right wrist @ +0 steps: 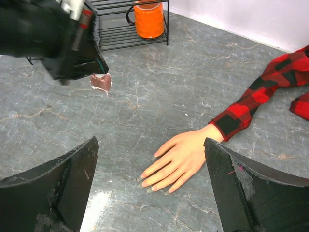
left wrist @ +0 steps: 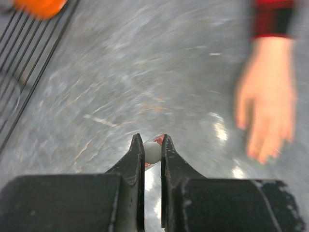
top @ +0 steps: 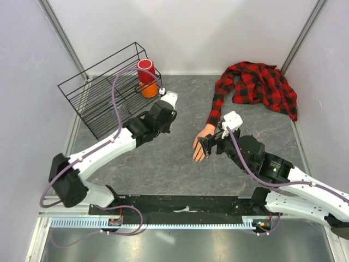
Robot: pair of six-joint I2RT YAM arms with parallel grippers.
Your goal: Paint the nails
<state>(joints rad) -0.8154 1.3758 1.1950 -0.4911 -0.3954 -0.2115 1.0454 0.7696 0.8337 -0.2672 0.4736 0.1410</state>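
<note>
Grey marble-look table [top: 163, 169]: carries everything; both arms are bolted at its near edge.
Pale peach mannequin hand [right wrist: 186, 152]: lies flat, palm down, just right of centre, with fingers spread and pointing near-left.
Nails [right wrist: 143, 176]: at the near-left fingertips of the mannequin hand, resting on the table. There is no paint on them.
Red-and-black plaid sleeve [right wrist: 241, 108]: cuff sits at the wrist; the sleeve runs far-right into the crumpled plaid shirt [top: 259, 82] at the far right corner.
Left gripper [left wrist: 152, 140]: left of centre, between rack and hand, apart from both. Jaws are narrow, pinched on the small pink glass polish bottle with a white round cap [right wrist: 101, 81].
Bottle detail: gripped at the cap, body hanging below the fingertips. Its base does not touch the table.
Right gripper [right wrist: 150, 140]: hovers over the mannequin hand, jaws spread wide, holding nothing. The hand shows in the gap between its fingers [right wrist: 72, 179].
Black wire rack [top: 103, 98]: far left, with an orange cup [right wrist: 148, 19] and a red cylinder [top: 145, 70] at its right end.
</note>
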